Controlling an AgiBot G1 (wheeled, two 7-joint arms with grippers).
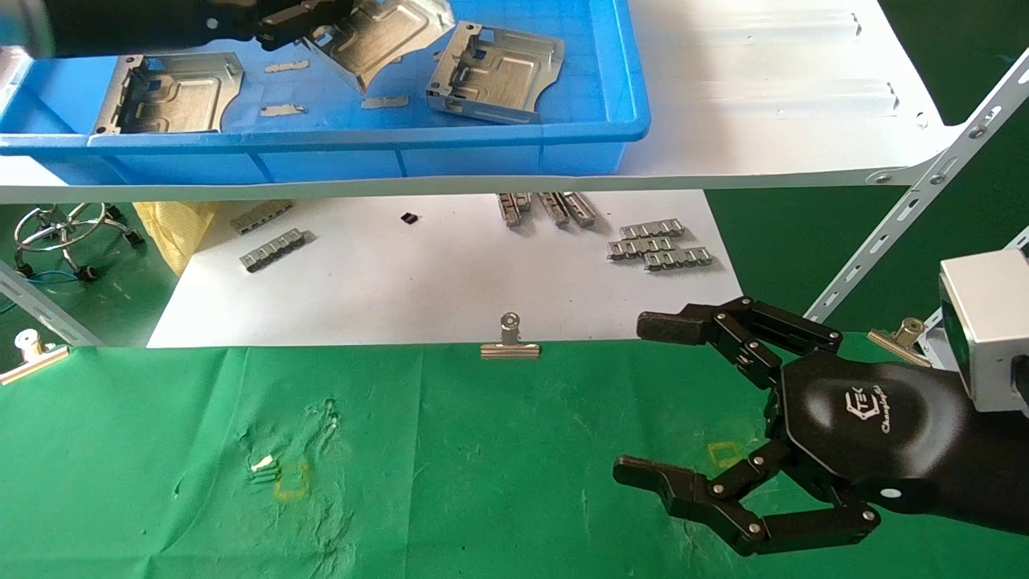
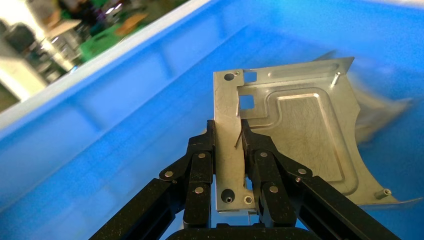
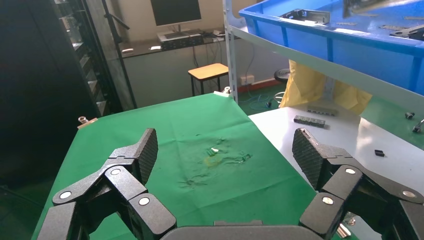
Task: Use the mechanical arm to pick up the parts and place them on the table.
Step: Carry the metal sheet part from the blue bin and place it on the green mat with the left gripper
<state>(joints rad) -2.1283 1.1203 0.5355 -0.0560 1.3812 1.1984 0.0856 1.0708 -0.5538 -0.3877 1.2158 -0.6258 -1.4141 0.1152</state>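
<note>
Left arm reaches into the blue bin at 11 o'clock in the head view. Its jaws pinch one part by an upturned wall, black fingers pressed on either side of the edge. The held part is tilted, lifted off the bin floor.

Two more parts lie in the bin: one at 9 o'clock of the held one, another at 3 o'clock.

Right arm is parked at 4 o'clock over the table, jaws spread wide, holding nothing; fingers well apart in its wrist view.

White sheet beyond the table carries grey strips.
</note>
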